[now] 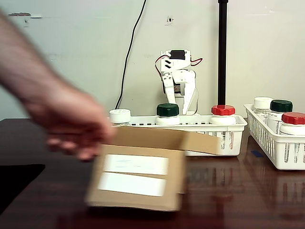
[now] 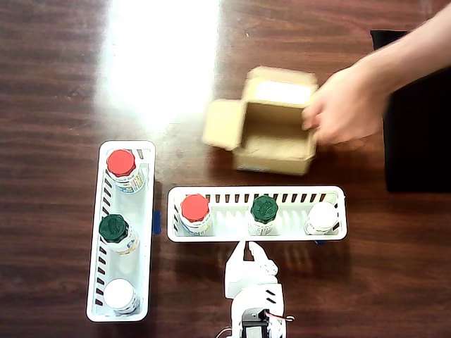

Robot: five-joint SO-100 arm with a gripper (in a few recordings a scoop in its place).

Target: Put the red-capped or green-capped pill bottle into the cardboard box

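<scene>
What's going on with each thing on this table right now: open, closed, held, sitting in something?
cardboard box: flaps open, empty, held by a person's hand, blurred.
red-capped pill bottles: capped, upright in the white baskets.
green-capped bottles: capped, upright in the baskets.
white-capped bottles: capped, upright in the baskets.
gripper: behind the near basket, holding nothing.

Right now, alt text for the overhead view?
A person's hand grips the open cardboard box on the dark table. Behind it, two white baskets hold capped bottles; the end effector rests behind them.
</scene>
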